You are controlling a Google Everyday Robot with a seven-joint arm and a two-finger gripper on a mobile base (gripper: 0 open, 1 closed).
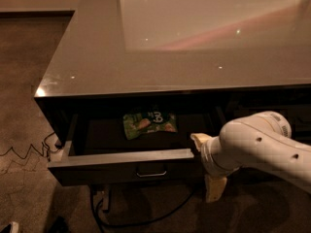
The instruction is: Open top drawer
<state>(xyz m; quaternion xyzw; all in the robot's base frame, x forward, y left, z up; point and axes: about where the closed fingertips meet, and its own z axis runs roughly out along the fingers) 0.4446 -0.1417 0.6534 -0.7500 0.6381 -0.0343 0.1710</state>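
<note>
**Top drawer.** The wide dark grey top drawer with a tall flat front [112, 163] stands pulled out from the cabinet. Its front sits in the lower left-centre of the frame. A small rectangular metal pull [151, 172] is set in the middle of the front. The inner floor is dark and in shadow.

**Contents.** A green crinkled snack bag [148, 123] lies flat on the drawer floor, towards the back and near the middle of the opening.

**Pincer.** The cream-coloured two-finger pincer [204, 169] is at the right end of the drawer front, in the lower centre-right of the frame. It stands wide. One finger [198, 139] shows above the top edge of the front, and the other points down in front of it, towards the floor. Whether either finger touches the front cannot be told.

**Arm.** The white rounded arm segment [262, 149] enters from the right edge and covers the right part of the drawer opening.

**Surroundings.**
- The glossy grey worktop [92, 57] fills the upper half of the frame and carries a pale reflection at upper right.
- A brown carpeted floor [24, 81] lies at left.
- A thin black cable [22, 152] lies across the carpet at left.
- A thicker black cable [146, 218] runs under the drawer.
</note>
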